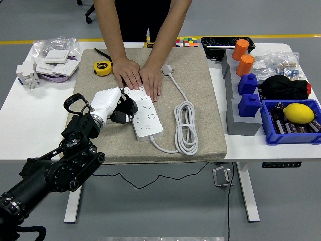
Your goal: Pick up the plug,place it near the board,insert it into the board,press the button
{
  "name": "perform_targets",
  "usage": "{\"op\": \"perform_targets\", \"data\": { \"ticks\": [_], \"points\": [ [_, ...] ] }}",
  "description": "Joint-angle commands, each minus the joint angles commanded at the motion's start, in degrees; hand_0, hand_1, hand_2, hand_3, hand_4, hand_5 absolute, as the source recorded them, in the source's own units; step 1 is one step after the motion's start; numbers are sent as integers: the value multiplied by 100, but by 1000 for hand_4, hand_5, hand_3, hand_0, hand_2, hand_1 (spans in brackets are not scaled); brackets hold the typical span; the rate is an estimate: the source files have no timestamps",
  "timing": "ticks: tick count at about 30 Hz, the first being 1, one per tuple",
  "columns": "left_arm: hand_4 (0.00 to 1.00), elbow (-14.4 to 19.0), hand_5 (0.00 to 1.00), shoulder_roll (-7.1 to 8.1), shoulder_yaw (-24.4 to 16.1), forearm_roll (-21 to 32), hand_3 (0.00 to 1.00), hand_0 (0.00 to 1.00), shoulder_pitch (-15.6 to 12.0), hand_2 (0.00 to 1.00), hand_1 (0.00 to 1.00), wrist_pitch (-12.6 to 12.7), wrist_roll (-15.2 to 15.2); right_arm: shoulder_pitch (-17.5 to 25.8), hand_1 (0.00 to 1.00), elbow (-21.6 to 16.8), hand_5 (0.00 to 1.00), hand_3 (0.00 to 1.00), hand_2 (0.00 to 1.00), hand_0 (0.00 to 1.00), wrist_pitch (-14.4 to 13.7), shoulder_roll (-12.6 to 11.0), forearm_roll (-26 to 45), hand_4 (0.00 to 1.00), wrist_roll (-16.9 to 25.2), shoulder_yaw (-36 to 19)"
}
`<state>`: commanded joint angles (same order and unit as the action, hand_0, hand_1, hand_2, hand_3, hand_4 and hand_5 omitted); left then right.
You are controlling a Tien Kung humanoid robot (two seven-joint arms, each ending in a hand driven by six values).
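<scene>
While held by the left hand [111, 103], the black plug [126, 108] touches the white board [146, 113].

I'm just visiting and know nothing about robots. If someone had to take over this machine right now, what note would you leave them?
Left hand: shut on the black plug, held at the left side of the white power strip.
Right hand: out of view.
A person's two hands press down the strip's far end on the beige mat. The strip's own white cable lies coiled to its right.
Done: plug picked up and brought to the strip.
Left: whether the plug is seated cannot be told, so check it; then press the button.
</scene>
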<state>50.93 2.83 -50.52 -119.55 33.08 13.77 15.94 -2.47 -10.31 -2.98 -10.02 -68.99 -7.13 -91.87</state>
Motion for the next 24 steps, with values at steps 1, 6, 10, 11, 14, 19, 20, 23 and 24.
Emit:
{"op": "perform_targets", "data": {
  "ticks": [1,6,10,11,14,19,20,23,24],
  "points": [
    [517,11,2,12,1,5,359,375,-4,253,217,4,-5,1,924,0,998,899,860,994,1,2,-2,998,0,1],
    [524,70,2,73,0,17,359,377,-13,252,216,18,-17,6,924,0,998,900,859,994,2,1,-4,998,-1,3],
    [529,80,2,99,-34,1,361,374,6,252,215,36,-20,6,924,0,998,900,859,994,0,-3,-3,998,-2,2],
    [529,82,2,103,-34,-3,361,374,11,252,215,42,-21,6,924,0,998,900,859,994,-1,-2,4,998,-1,4],
    [529,92,2,118,-32,-1,361,374,20,252,215,43,-24,2,924,0,998,900,859,994,-3,0,7,998,-3,5],
    [534,280,2,201,-121,-94,365,373,8,251,214,6,10,-3,924,0,998,900,859,995,-6,0,18,998,-2,3],
    [534,338,2,235,-139,-111,365,373,14,251,214,-18,23,-2,924,0,998,900,859,995,-5,0,19,998,-2,3],
    [538,620,2,421,-141,-133,366,373,50,251,215,-113,76,-1,924,0,998,900,859,995,-9,3,29,998,-3,-3],
    [538,710,2,477,-136,-131,366,373,65,251,215,-131,89,-1,924,0,998,900,859,995,-9,3,38,998,-2,1]
  ]
}}
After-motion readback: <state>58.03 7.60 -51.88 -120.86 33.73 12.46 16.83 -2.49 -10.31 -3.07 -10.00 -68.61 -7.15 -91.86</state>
